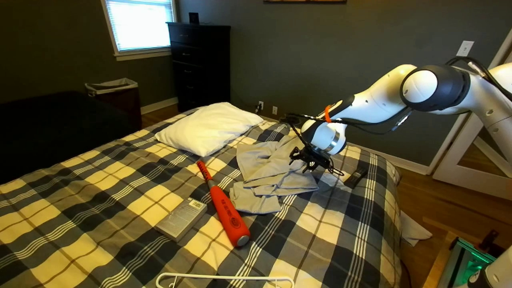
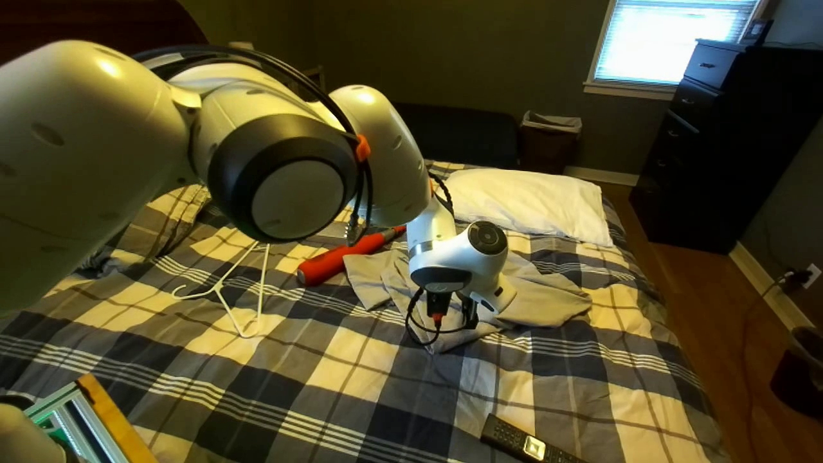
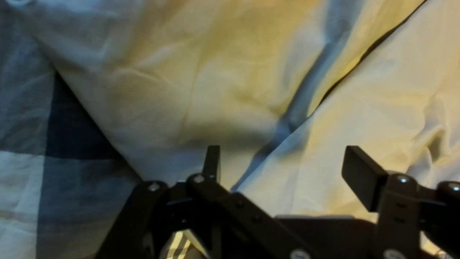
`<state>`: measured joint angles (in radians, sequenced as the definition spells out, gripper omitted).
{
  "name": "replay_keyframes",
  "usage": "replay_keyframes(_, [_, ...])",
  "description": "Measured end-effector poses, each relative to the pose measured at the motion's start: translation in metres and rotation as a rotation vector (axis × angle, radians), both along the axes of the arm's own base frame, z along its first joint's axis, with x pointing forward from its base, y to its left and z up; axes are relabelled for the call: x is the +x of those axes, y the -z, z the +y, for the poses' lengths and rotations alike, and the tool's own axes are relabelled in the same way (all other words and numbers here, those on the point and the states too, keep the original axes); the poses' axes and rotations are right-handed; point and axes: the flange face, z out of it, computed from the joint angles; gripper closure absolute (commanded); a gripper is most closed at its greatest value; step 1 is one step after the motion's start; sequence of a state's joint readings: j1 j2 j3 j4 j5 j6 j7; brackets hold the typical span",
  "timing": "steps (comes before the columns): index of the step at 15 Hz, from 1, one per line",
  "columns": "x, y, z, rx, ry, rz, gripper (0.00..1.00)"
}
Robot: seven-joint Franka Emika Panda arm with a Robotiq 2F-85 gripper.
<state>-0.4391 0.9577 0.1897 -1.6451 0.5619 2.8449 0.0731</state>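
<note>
"Gripping anything?"

"No, my jaws stand apart over the grey cloth [image 1: 272,172], centre of the frame in an exterior view. It lies rumpled, I'd judge, because nothing stretches its limp folds."

"And the surface, the room?"

"Plaid bedspread [image 1: 340,224], with a red bat [image 1: 221,201] just beside the cloth; dark dresser [image 1: 202,66] and bright window [image 1: 140,25], upper left."
</note>
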Motion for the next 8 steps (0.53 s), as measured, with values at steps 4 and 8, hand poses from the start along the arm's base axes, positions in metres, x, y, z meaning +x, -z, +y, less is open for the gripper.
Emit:
replay_keyframes(4, [0.017, 0.012, 0.001, 0.011, 0.028, -0.018, 0.74])
replay_keyframes(8, [0.027, 0.024, -0.001, 0.027, 0.058, 0.005, 0.38])
